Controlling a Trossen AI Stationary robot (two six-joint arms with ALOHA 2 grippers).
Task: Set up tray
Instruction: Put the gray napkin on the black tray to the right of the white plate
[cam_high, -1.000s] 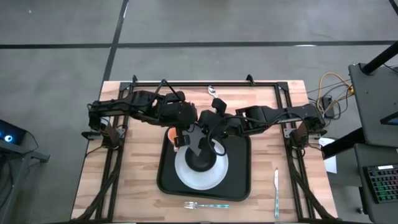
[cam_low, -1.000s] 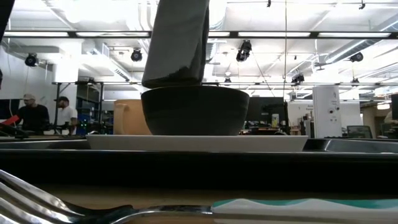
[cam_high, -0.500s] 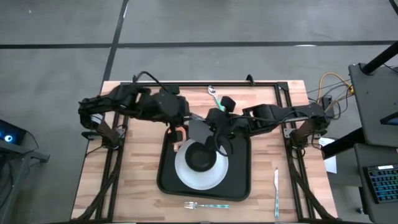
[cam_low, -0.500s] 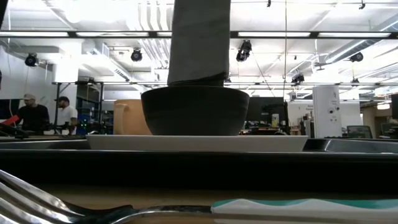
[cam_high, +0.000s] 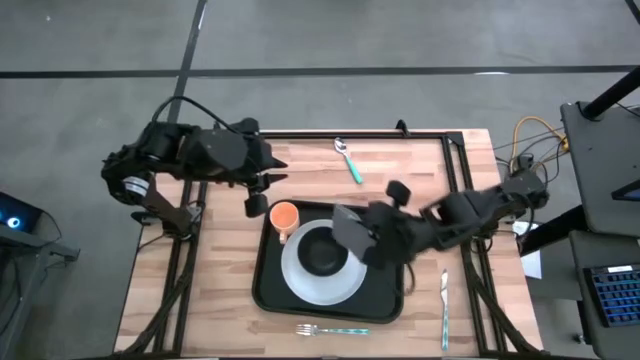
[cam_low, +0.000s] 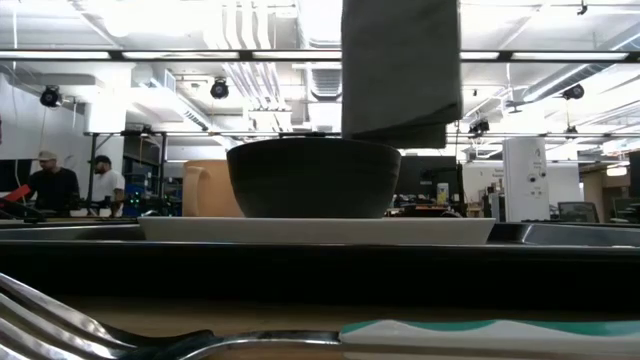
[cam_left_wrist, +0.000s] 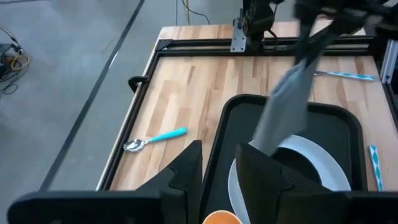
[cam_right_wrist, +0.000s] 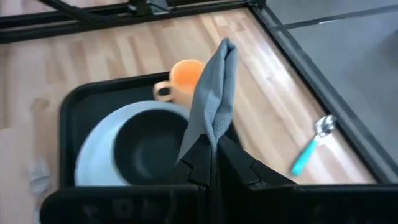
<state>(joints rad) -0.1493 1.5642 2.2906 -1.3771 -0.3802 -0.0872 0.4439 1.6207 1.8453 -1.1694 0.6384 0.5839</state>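
The black tray (cam_high: 262, 290) lies mid-table and carries a white plate (cam_high: 300, 280), a black bowl (cam_high: 320, 252) on that plate, and an orange cup (cam_high: 284, 216) standing in its far-left corner. My right gripper (cam_right_wrist: 211, 146) is over the tray's right half, shut on a grey folded napkin (cam_high: 350, 230) that hangs beside the bowl (cam_low: 310, 180). My left gripper (cam_left_wrist: 219, 171) is open and empty. It is held above the table's far-left part, away from the cup. My right gripper pinches the napkin's upper end (cam_right_wrist: 209, 138) between its two fingers, coming from the table's right and slanting down. The napkin (cam_low: 400, 70) is folded in several layers and hangs slack below the fingers. Its lower edge (cam_low: 400, 135) is about level with the bowl's rim.
A spoon with a teal handle (cam_high: 348, 158) lies at the far edge. A fork (cam_high: 330, 329) lies near the front edge and a knife (cam_high: 444, 305) right of the tray. Bare wood (cam_high: 210, 290) shows left of the tray. People stand in the room behind (cam_low: 50, 185).
My left gripper has pulled back from the orange cup toward the table's far-left corner and risen. My right gripper has carried the hanging napkin from over the tray's far-left part toward the table's right and near edge, across the bowl.
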